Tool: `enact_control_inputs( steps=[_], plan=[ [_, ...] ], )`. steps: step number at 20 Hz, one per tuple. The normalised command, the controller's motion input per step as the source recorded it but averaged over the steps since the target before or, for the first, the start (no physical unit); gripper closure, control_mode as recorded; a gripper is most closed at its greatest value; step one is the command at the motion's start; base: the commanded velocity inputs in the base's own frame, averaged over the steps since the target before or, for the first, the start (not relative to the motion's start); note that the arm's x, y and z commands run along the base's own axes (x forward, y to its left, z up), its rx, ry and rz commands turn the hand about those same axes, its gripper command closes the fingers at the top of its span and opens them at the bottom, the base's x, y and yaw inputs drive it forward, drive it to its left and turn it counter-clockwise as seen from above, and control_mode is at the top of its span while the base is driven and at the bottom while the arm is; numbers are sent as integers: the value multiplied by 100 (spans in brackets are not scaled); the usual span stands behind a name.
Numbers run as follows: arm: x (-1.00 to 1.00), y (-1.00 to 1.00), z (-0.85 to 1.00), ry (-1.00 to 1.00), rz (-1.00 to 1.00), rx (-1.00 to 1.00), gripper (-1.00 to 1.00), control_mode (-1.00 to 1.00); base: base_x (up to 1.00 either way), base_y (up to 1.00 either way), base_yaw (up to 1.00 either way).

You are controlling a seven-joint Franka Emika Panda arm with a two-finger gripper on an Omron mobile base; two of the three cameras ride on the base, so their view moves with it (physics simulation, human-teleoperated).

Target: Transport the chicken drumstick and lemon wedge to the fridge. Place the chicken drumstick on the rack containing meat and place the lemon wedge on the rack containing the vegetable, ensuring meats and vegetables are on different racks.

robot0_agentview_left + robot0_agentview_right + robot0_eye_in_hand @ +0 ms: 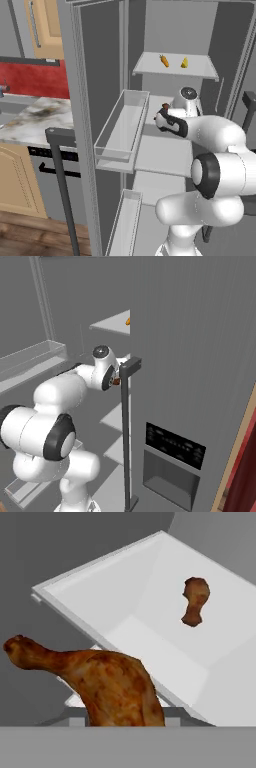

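Observation:
In the hand view a brown roasted chicken drumstick [110,687] fills the near foreground and hides my fingertips. My gripper [164,112] is shut on it and reaches into the open fridge at the middle rack [125,597]. On that white rack, further in, lies a second, smaller drumstick [195,601]. A bit of the held drumstick [165,106] peeks out above the hand. The top rack [150,65] carries an orange carrot [164,61] and a yellow lemon wedge [184,62] side by side. From the right base view the gripper [116,381] sits just behind the door handle.
The left fridge door stands open with a clear bin [122,130] close to my arm, and a dark vertical handle [62,175] in front. The right door's handle [125,431] stands close to the hand. A marble counter [35,117] lies to the left.

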Motion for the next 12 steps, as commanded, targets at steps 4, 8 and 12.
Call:
enact_control_inputs(
  steps=[4,8,12],
  plan=[
    [58,0,-14,3,0,0,100,-100,0,0,0],
    [41,-3,-16,5,0,0,100,-100,0,0,0],
    [38,0,-31,4,0,0,100,-100,0,0,0]
  ],
)
